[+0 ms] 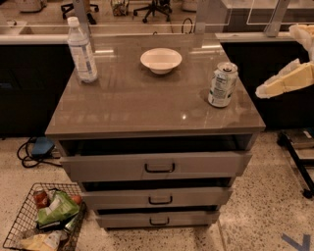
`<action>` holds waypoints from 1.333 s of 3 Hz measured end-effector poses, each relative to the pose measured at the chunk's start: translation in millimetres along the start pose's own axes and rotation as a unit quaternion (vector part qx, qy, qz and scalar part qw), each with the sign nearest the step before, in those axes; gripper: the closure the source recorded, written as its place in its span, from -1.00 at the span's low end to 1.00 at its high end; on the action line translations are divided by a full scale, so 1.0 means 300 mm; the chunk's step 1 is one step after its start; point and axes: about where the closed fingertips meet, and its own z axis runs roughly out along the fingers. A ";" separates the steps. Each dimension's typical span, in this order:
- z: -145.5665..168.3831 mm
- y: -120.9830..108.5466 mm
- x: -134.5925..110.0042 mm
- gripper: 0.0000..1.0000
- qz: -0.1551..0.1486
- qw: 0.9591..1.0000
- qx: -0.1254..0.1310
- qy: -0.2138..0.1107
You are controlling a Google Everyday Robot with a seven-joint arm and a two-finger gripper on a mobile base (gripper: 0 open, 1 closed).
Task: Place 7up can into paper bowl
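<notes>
Camera view, looking down at a grey bench with a glossy top and three drawers in its front, each slightly pulled out and fitted with a dark handle.

The 7up can stands upright near the right edge of the bench top, towards the front. It has a silver lid and a white and green label. The paper bowl, shallow, round and cream-white, sits towards the back of the bench near the middle. It is well apart from the can, which is to its right and nearer the camera. A clear plastic water bottle with a white cap stands upright at the back left corner.

The claw enters from the right edge of the picture, cream-coloured and pointing left towards the can. It hangs beyond the right side of the bench, near the can but not touching it, a little higher than the can's top. The claw is open.

On the speckled floor at lower left sits a wire basket holding snack packets, one of them green. A dark cable loops on the floor left of the bench. Office chair bases show at the top.
</notes>
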 end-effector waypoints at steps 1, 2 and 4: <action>0.009 -0.001 0.005 -1.00 0.008 1.000 -0.002 -0.003; 0.048 -0.003 0.030 -1.00 0.027 0.999 -0.011 -0.033; 0.183 -0.030 0.119 -1.00 0.113 0.982 -0.034 -0.147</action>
